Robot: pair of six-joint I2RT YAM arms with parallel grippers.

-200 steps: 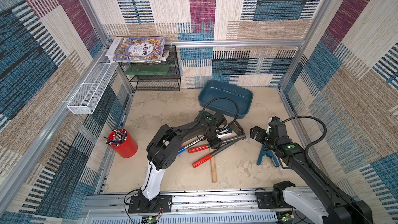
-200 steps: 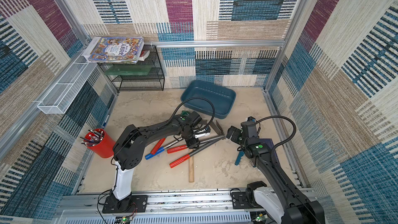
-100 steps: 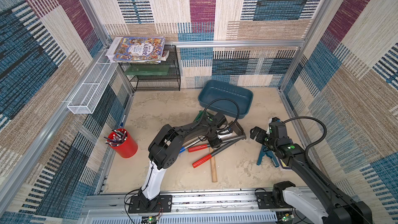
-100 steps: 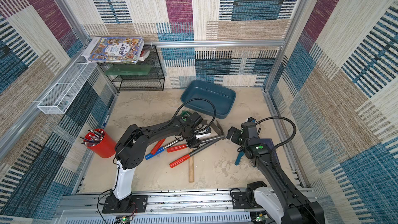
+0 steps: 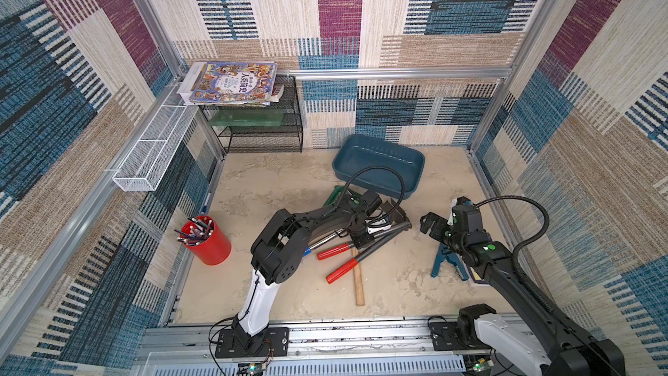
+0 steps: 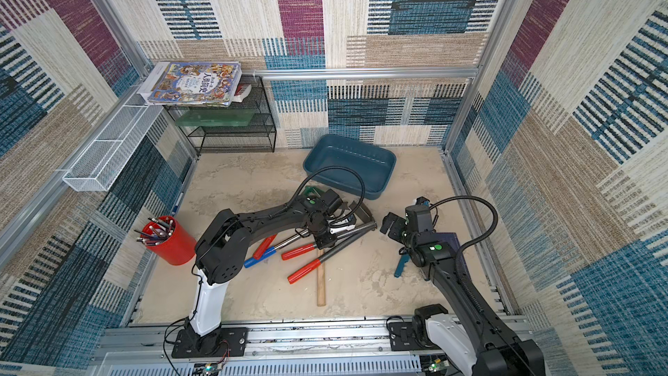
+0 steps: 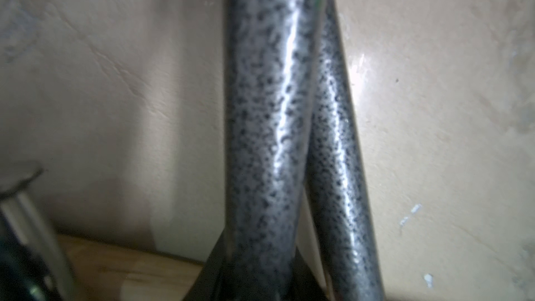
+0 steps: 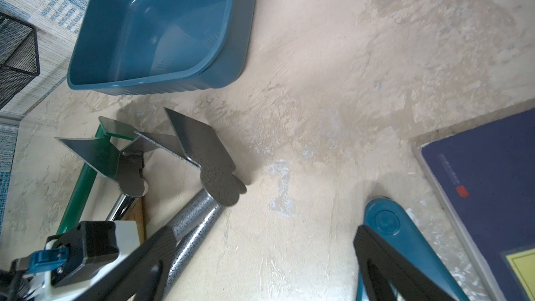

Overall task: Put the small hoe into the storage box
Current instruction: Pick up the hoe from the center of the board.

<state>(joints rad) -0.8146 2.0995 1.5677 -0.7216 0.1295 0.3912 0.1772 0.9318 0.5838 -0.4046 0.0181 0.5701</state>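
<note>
Top views, progress: storage box (image 5: 379, 164) empty; small hoe (image 5: 392, 230) flat on worktop (image 5: 282, 189), just beside box; lift and drop-in left to do.
Top views, left hand (image 5: 359, 241): clamped on hoe's speckled shaft.
Top views, right hand (image 5: 427, 224): fingers apart, empty.
Left wrist, count: two speckled shafts, crossing.
Right wrist, count: one box, one teal-handled tool (image 8: 411, 241), one navy book (image 8: 492, 175).

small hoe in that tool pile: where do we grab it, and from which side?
Take the small hoe by its speckled shaft, between blade and red grip, from straight above, jaws across it. It's a slim round bar lying flat; the blade is wide and angled. A second shaft crosses close beside it, so pinch where they spread. The left gripper is shut there.
</note>
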